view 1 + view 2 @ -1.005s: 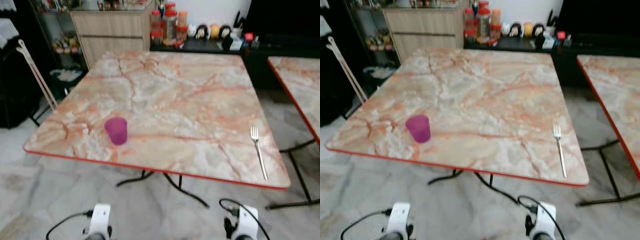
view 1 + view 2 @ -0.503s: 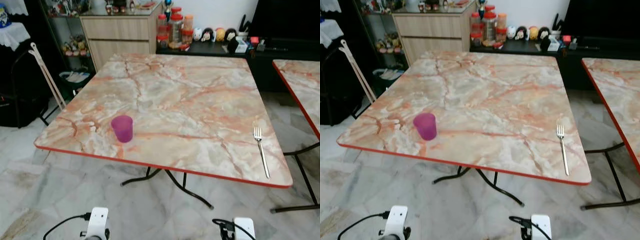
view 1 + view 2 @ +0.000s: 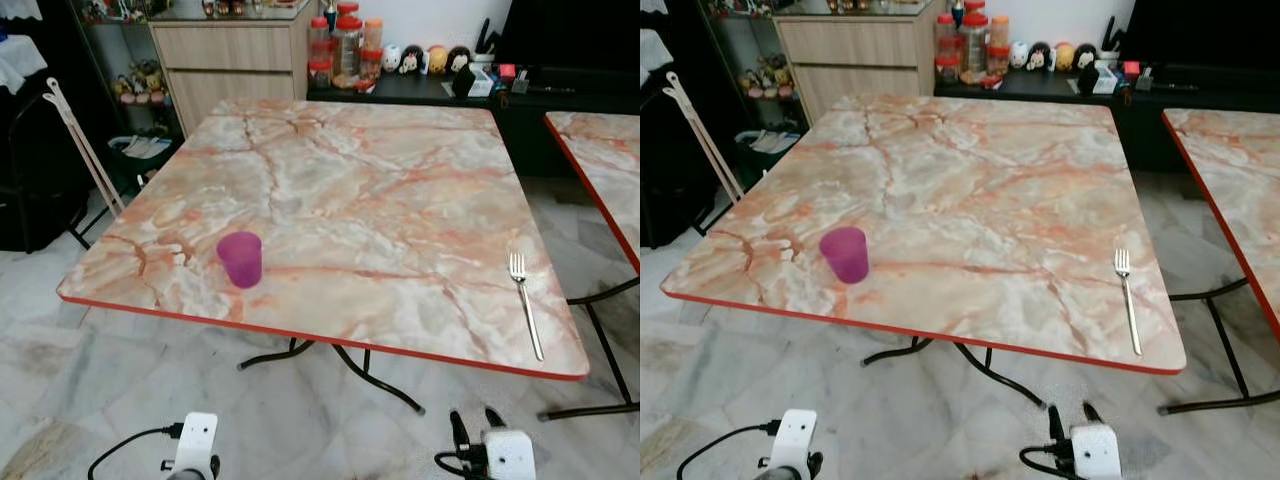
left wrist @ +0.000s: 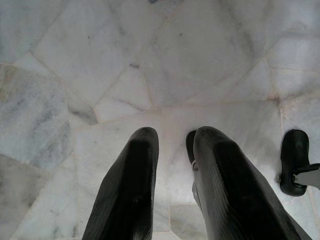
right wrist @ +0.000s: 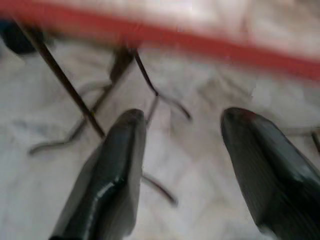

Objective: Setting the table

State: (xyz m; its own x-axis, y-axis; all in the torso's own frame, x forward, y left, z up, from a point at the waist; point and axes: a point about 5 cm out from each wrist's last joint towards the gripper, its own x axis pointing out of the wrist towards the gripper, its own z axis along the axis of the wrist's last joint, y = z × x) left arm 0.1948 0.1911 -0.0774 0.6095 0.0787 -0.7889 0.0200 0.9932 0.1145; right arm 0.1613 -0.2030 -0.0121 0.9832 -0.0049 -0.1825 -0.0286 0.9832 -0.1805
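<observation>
- The square table (image 3: 380, 170) has a glossy pink-and-cream marble-pattern top, a red edge and thin black metal legs.
- A translucent magenta plastic cup (image 3: 240, 259) stands upright near the table's front left edge.
- A slim steel fork (image 3: 525, 303) lies flat near the table's front right corner, well apart from the cup.
- The right gripper (image 5: 185, 165), below the table's red edge, has its smooth black fingers spread wide and empty.
- The left gripper (image 4: 172, 185) hangs over pale marble floor (image 4: 165, 60), its fingers a narrow gap apart, holding nothing.

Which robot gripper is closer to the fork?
The right gripper. It is low, just before the table's near edge, below the fork. The left gripper hangs over the floor, nearer the cup.
</observation>
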